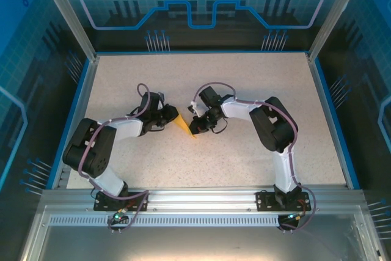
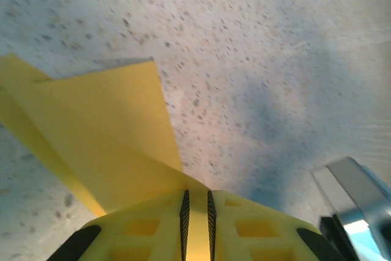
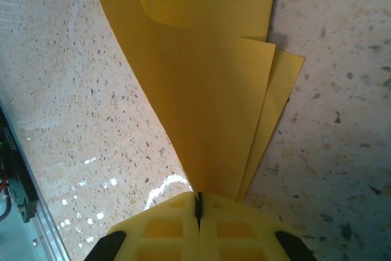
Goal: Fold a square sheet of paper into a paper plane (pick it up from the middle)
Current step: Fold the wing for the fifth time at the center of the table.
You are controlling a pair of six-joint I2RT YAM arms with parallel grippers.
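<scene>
The jaws of the right gripper [image 3: 198, 203] are pressed together on the paper [image 3: 208, 90]. It is pinched at one end and fans away from the fingers in folded layers. The jaws of the left gripper [image 2: 197, 212] are seen a little apart, with a corner of the paper reaching into the gap. There it looks loose, not pinched. From above, the paper is seen between the two grippers, and its long line runs slantwise from the left one toward the near right. Both grippers are right at it, so neither is nearer. All this is found near the middle of the table [image 1: 244, 77], well apart from every edge, so room is left for moving on all sides.
</scene>
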